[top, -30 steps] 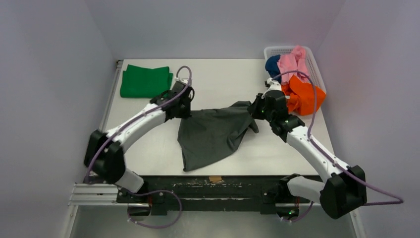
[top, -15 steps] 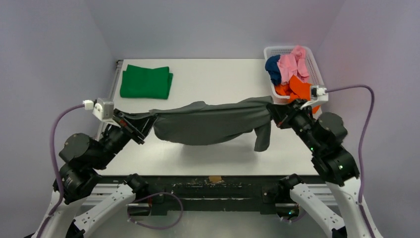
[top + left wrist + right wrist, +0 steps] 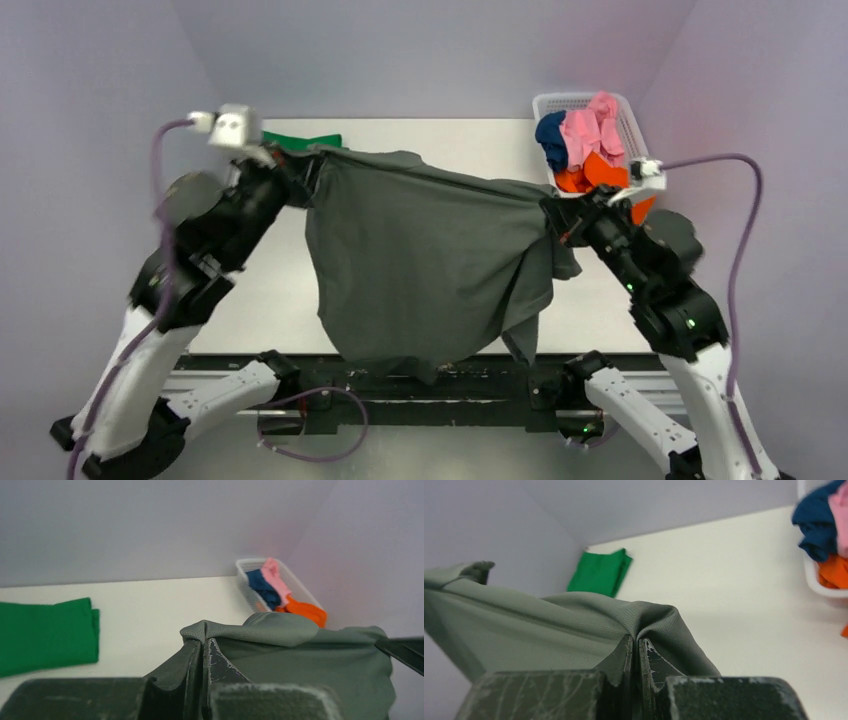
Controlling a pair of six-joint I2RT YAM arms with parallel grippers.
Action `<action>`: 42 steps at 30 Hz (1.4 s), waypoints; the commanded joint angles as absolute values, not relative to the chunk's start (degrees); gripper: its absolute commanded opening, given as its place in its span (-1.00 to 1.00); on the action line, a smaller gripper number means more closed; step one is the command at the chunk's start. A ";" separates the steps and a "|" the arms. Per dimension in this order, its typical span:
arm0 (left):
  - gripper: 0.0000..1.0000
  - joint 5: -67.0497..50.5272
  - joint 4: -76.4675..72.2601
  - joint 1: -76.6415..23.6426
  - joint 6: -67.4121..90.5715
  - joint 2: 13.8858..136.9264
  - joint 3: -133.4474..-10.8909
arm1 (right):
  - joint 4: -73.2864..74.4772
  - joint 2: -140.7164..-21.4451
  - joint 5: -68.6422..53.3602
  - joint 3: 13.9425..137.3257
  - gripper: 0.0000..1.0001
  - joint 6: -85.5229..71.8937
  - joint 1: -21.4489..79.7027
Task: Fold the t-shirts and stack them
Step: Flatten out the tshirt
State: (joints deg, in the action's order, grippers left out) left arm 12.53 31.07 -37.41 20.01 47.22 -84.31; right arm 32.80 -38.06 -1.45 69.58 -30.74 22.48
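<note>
Holding dark grey t-shirt [image 3: 420, 260] up in the air above the table [image 3: 450, 140], left pincer [image 3: 204, 642] and right pincer [image 3: 635, 641] each clenching its top edge, cloth hanging spread between them. Seeing bright green t-shirt [image 3: 45, 635] lying folded at far left of table. Seeing navy t-shirt [image 3: 551, 135], pink t-shirt [image 3: 585, 125] and orange t-shirt [image 3: 600, 172] sitting bunched in white basket [image 3: 635, 130] at far right corner.
</note>
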 commanded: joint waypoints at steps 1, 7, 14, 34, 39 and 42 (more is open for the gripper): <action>-1.00 21.97 33.44 -28.04 20.35 67.37 -86.65 | 31.26 -48.15 11.48 62.83 -1.00 -30.94 21.84; -1.00 23.93 34.66 -20.92 19.82 104.00 -101.49 | 16.82 -77.58 3.13 60.45 -0.81 -30.29 14.97; 0.98 24.98 46.81 -20.48 17.89 127.62 -128.55 | 18.34 -106.26 3.42 79.10 0.44 -27.29 12.38; 1.00 2.07 24.77 -33.30 39.32 71.81 -46.85 | 8.85 -70.42 -6.91 41.80 0.77 -31.82 20.06; 1.00 -1.68 18.24 -34.13 43.09 76.92 -41.33 | 4.33 -78.80 -9.62 41.90 0.74 -33.98 27.30; 1.00 1.01 17.64 -34.08 42.37 81.10 -43.25 | 4.00 -86.79 -7.57 43.98 0.71 -34.36 27.49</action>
